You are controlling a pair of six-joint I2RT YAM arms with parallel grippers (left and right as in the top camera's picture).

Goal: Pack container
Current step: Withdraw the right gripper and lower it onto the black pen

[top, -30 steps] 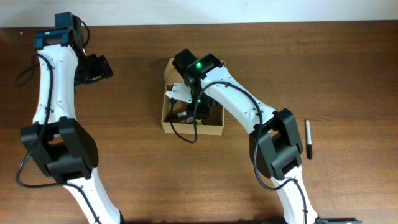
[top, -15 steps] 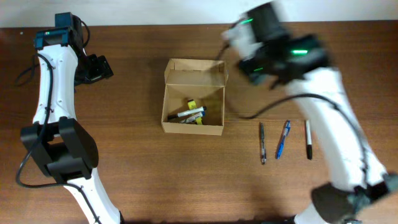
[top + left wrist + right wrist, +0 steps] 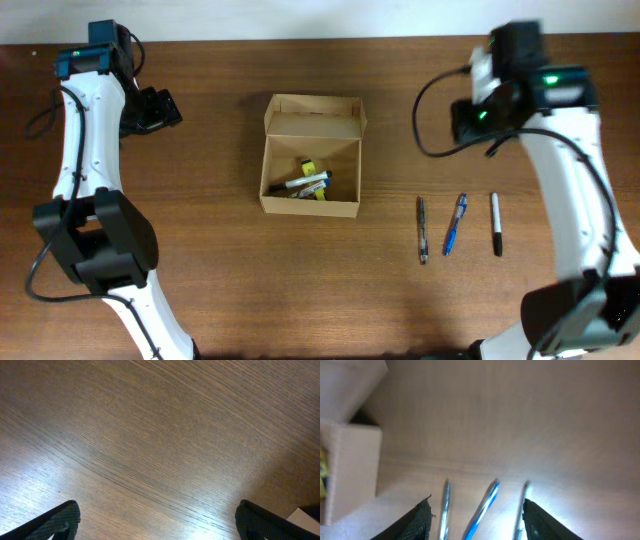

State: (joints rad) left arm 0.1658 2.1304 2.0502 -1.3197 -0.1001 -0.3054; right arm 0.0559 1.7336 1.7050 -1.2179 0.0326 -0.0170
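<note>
Nearest you, three pens [image 3: 455, 223] lie side by side on the tabletop [image 3: 300, 290]. The container [image 3: 312, 124] sits just left of them at mid-tabletop, its lid flap open and markers [image 3: 305, 184] inside. Beyond the pens, your right tool [image 3: 477, 515] hovers with fingers spread, gripping nothing. Your left tool [image 3: 160, 520], far left, is spread too.

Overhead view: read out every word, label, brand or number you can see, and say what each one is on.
No text can be read in any view.
container: plain cardboard, no print visible.
markers inside it: any labelling is too small to read.
dark pen, blue pen, black pen: too small overhead, blurred in the right wrist view.
</note>
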